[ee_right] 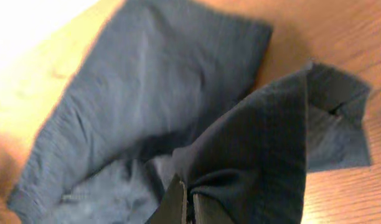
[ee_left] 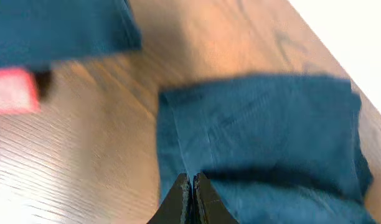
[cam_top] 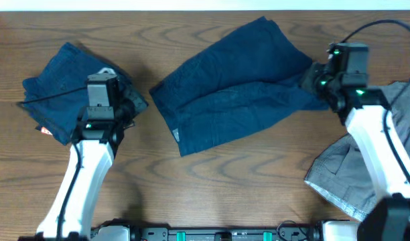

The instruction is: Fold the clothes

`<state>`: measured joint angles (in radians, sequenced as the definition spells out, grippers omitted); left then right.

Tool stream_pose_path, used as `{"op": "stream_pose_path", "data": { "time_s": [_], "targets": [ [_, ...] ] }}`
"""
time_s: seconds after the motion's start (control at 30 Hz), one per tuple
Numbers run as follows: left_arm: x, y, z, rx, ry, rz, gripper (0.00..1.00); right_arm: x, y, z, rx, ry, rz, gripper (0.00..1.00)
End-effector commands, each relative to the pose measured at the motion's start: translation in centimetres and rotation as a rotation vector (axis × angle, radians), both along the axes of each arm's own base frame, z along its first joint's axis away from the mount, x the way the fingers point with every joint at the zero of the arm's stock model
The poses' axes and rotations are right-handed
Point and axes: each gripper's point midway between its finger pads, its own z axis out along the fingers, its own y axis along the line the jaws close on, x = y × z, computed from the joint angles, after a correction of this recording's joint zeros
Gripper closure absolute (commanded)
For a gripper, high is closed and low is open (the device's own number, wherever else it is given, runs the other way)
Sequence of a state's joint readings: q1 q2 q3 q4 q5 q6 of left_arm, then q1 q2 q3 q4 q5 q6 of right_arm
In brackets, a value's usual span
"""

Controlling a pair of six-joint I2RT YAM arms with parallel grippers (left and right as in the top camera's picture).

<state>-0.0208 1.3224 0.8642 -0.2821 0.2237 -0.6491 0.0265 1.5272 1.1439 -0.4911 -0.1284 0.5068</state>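
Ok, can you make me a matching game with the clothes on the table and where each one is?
Things:
1. spread-out blue shorts
2. folded blue clothes
3. grey clothes

Places:
A. left side of the table
B. right side
C. middle, pinched by the right gripper

Pairs: 1-C, 2-A, 3-B.
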Motion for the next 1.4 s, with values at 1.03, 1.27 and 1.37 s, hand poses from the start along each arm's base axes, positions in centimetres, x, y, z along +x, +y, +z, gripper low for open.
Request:
{"op": "stream_pose_path", "data": {
  "time_s": [1.03, 1.27, 1.37],
  "targets": [
    [3.0, -11.3, -10.5, -0.302, 0.109, -0.366, 0.55, -2.0, 0.2, -1.6, -0.043, 0.105, 0.028, 0.99],
    [1.6, -11.2, -11.5, -0.308, 0.189, -0.356, 0.56, -2.0, 0.1, -1.6, -0.046, 0.109, 0.026, 0.99],
    [0.5, -11.0, -12.0, -0.314, 0.244, -0.351, 0.56, -2.2, -0.3, -1.8, -0.062, 0.118, 0.014, 0.99]
  ]
}}
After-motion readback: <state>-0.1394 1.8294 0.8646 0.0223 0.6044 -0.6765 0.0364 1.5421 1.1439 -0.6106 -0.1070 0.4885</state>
